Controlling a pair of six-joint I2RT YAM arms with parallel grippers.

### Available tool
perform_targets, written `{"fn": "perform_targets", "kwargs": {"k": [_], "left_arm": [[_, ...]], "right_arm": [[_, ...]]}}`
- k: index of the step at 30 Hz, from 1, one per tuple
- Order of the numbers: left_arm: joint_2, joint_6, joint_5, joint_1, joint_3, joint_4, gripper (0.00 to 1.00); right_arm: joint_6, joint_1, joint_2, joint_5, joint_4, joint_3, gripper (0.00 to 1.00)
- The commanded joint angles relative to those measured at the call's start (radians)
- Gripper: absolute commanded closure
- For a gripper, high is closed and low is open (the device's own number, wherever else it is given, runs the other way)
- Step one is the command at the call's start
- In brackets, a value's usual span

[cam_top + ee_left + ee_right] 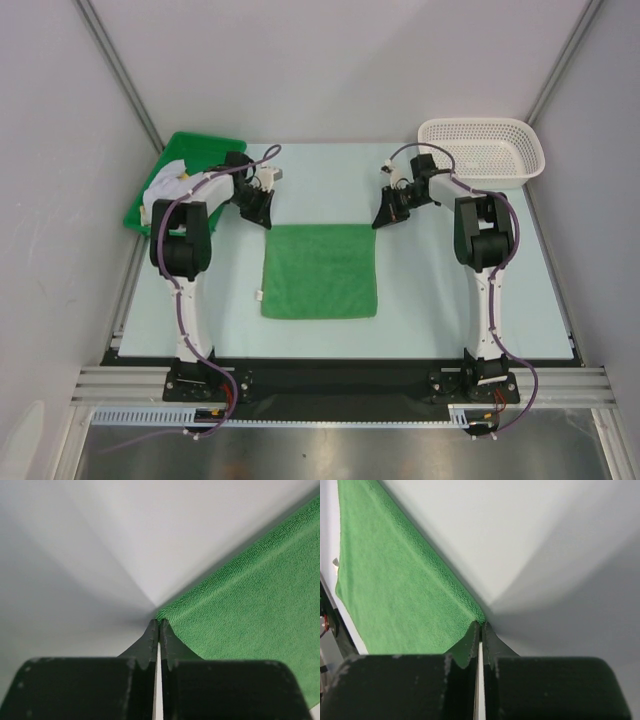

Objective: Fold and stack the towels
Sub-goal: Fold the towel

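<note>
The pale table (pixel 450 300) held a green towel (pixel 320 270) lying flat at its middle, between the two arms. A white basket (pixel 483 150) sat at the far right corner and a green tray (pixel 190 150) at the far left. The left gripper (pixel 262 216) and right gripper (pixel 384 220) were each clenched on a far corner of the towel.

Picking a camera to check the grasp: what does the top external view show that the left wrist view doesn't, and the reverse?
Only top external: the whole green towel lying flat, the right gripper at its far right corner, the green tray and the white mesh basket. Only left wrist: the fingers pressed together on the towel's corner, close up. Both: the towel's far left corner and the left gripper.
</note>
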Motion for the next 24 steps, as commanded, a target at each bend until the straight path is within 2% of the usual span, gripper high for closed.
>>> {"fn": "perform_targets", "kwargs": {"k": [1, 7, 10, 18, 24], "left_arm": [[0.014, -0.03, -0.064, 0.003, 0.051, 0.045, 1.0], [-0.029, -0.058, -0.02, -0.01, 0.091, 0.055, 1.0], [-0.095, -0.06, -0.03, -0.035, 0.108, 0.04, 1.0], [-0.248, -0.08, -0.076, -0.118, 0.228, -0.049, 1.0], [-0.412, -0.078, -0.142, -0.191, 0.17, -0.101, 1.0]], "right_arm": [[0.019, -0.03, -0.019, 0.091, 0.075, 0.044, 1.0], [0.019, -0.036, -0.053, 0.131, 0.11, 0.032, 1.0], [0.032, -0.042, -0.125, 0.145, 0.135, 0.02, 1.0], [0.074, -0.051, -0.402, 0.217, 0.147, -0.022, 1.0], [0.077, -0.05, -0.591, 0.254, 0.091, -0.126, 1.0]]}}
